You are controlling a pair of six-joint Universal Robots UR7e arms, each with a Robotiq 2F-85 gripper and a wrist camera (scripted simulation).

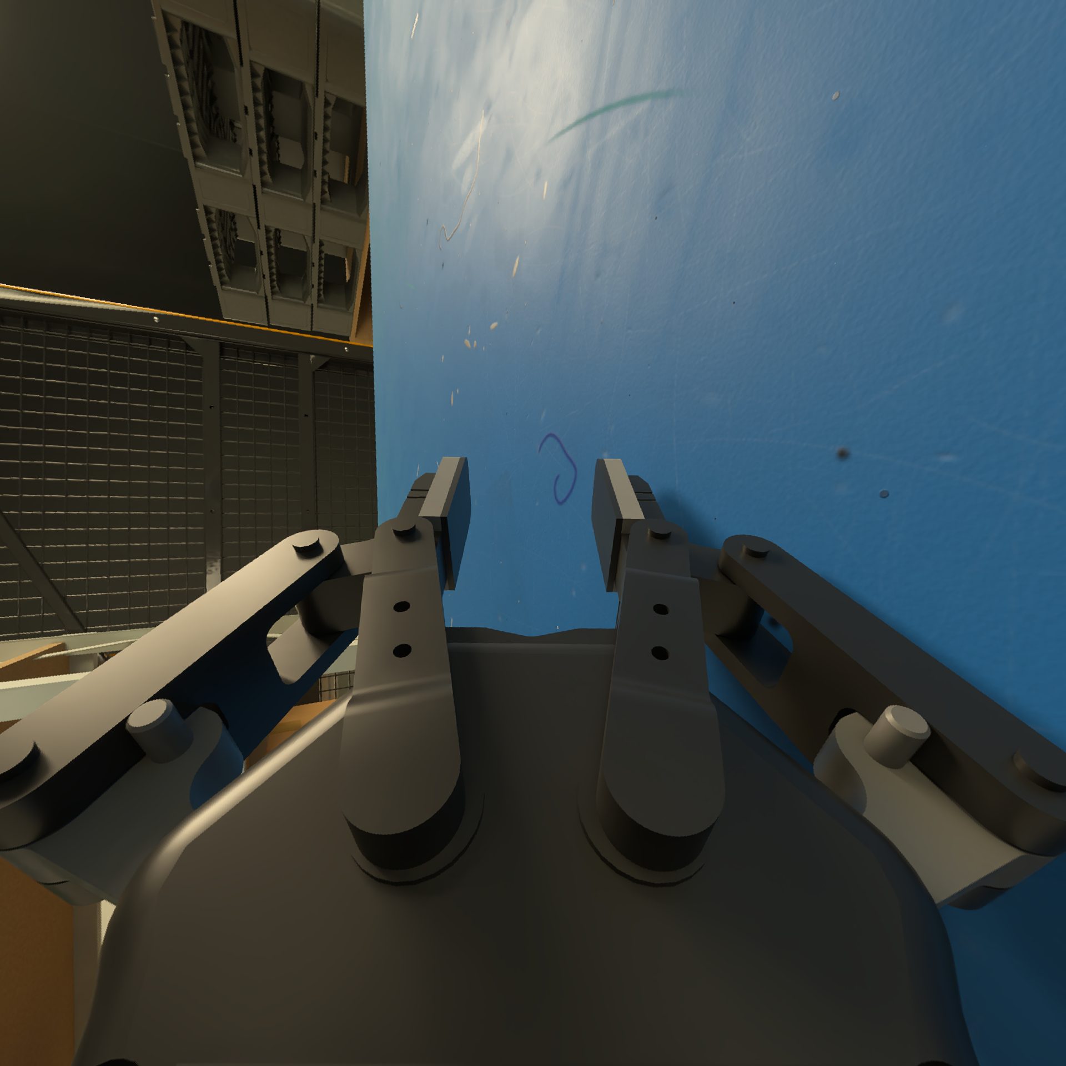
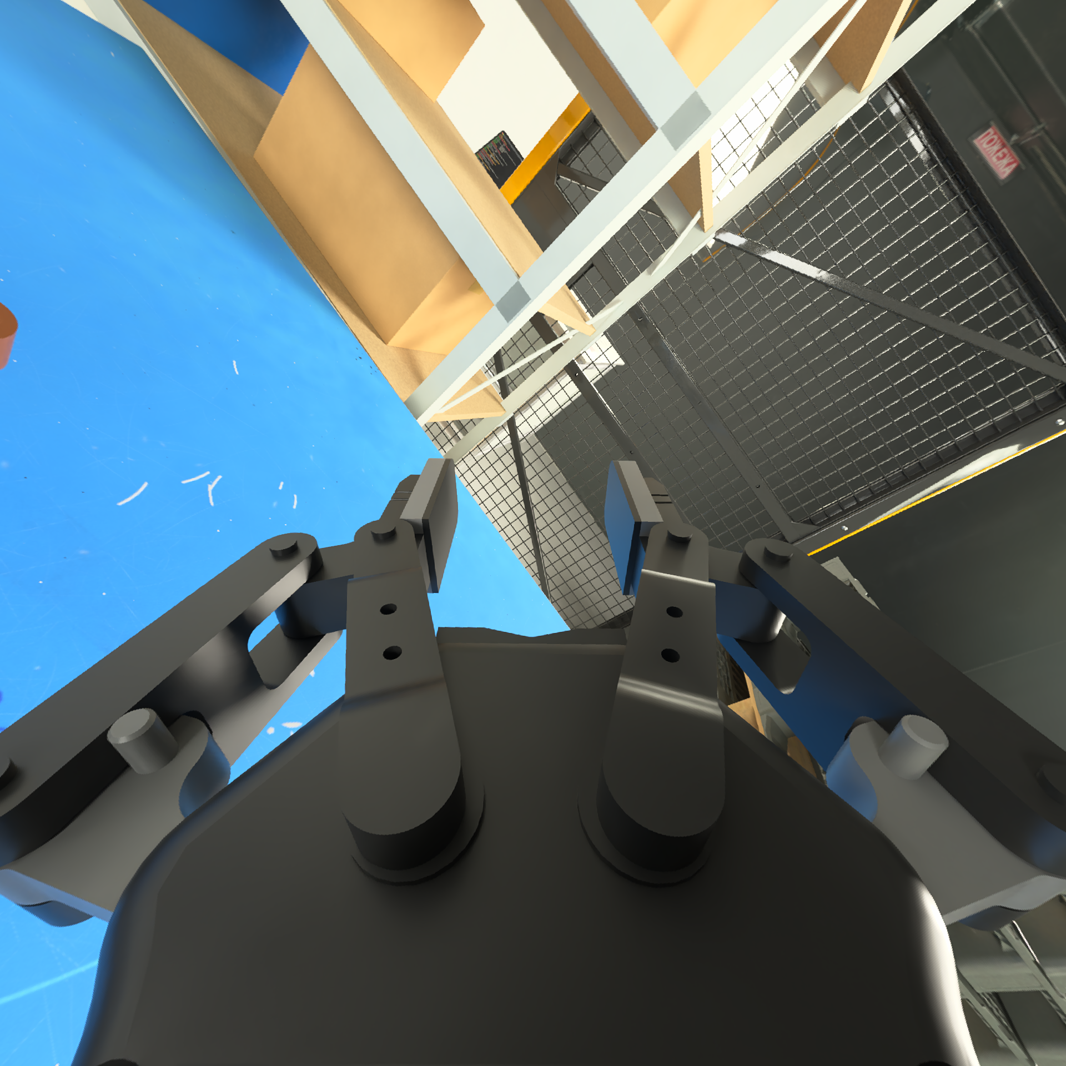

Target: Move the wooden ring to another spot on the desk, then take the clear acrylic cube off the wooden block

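My left gripper (image 1: 531, 519) is open and empty above the scuffed blue desk (image 1: 750, 288). My right gripper (image 2: 531, 522) is open and empty, held over the desk's edge. In the right wrist view a small reddish-brown wooden piece (image 2: 6, 334) shows at the far left edge on the blue desk (image 2: 144, 288), mostly cut off; I cannot tell whether it is the ring or the block. The clear acrylic cube is not in either view.
Cardboard boxes (image 2: 357, 190) on a white shelving frame (image 2: 577, 259) stand beyond the desk edge in the right wrist view. A dark wire-mesh fence (image 2: 807, 346) lies behind them. The left wrist view shows the mesh fence (image 1: 144, 461) and a grey panelled structure (image 1: 277, 161) past the desk's left edge.
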